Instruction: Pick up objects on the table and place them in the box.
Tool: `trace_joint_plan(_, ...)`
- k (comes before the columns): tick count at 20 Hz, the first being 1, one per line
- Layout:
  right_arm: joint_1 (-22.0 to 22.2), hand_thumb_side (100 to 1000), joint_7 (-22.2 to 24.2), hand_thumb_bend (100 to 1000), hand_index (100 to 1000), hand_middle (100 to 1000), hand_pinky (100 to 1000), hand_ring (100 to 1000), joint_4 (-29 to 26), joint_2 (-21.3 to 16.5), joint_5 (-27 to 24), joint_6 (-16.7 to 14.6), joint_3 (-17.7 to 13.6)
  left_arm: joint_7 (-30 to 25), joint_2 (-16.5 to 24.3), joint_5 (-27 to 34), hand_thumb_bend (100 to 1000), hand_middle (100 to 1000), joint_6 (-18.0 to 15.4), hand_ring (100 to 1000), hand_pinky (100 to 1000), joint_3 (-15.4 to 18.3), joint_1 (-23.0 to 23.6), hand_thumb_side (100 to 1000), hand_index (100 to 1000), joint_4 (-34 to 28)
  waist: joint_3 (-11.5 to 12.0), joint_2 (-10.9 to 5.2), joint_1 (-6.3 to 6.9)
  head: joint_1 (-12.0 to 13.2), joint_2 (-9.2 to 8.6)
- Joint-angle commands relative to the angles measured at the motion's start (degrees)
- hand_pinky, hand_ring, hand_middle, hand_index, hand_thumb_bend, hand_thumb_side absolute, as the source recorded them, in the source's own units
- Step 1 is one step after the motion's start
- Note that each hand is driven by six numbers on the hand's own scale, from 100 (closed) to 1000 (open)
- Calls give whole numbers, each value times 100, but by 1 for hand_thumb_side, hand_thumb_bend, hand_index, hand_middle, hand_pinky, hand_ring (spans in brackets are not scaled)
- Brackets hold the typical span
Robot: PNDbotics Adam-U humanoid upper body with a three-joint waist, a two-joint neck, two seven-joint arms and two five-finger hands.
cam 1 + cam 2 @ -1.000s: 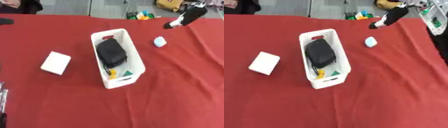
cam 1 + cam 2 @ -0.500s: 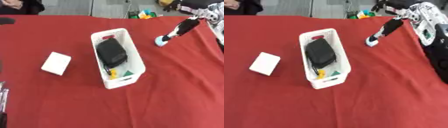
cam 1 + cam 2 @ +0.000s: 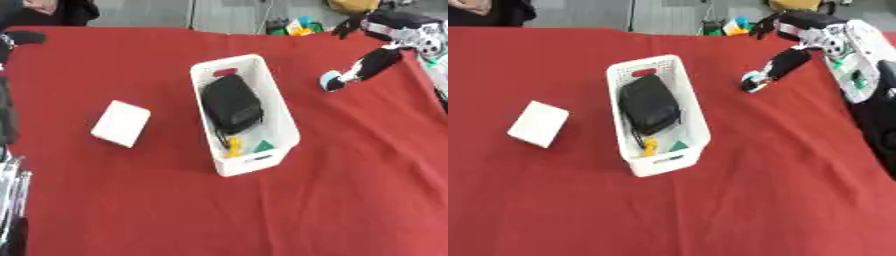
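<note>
Right hand (image 3: 782, 65) at pale blue object (image 3: 331, 81), right of white box (image 3: 282, 118); finger closure unclear, probably to grasp it.

Basket (image 3: 282, 115): white, mid-desk, holding a black pouch (image 3: 230, 102), yellow piece, green piece.
White box (image 3: 121, 123): left of basket, apart.
Right robot hand (image 3: 367, 66): fingertips at pale blue object (image 3: 330, 80).
Desk (image 3: 131, 200): red cloth.
</note>
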Motion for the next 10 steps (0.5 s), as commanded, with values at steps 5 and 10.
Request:
trace_joint_plan(5, -96, 732, -366, 823, 852, 714, 876, 870, 23, -122, -88, 415, -260, -26, 4, 23, 100, 1000, 7, 841, 645, -16, -97, 1000, 939, -81, 11, -60, 17, -35, 32)
trace_joint_plan(10, -62, 798, -797, 808, 849, 708, 894, 871, 152, -55, 214, 844, -443, 14, -14, -21, 100, 1000, 30, 841, 645, -17, -98, 1000, 938, -81, -1, -53, 25, -21, 41)
